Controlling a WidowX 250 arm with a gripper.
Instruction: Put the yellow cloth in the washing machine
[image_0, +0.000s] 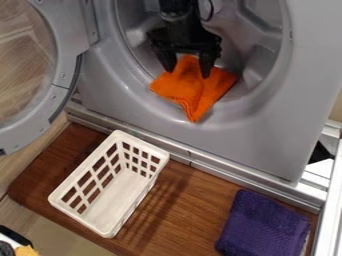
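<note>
The black gripper hangs down in the mouth of the washing machine, its two fingers standing apart and open. An orange cloth lies crumpled at the lower part of the round opening, draped over the rim with a corner pointing down. The cloth's upper part rises between the fingers, which overlap it in this view; whether they touch it I cannot tell. No plain yellow cloth is seen, only this orange one.
The machine's round door stands open at the left. Below the machine, a white plastic basket and a folded purple cloth rest on a brown wooden board. A metal rail edges the lower right.
</note>
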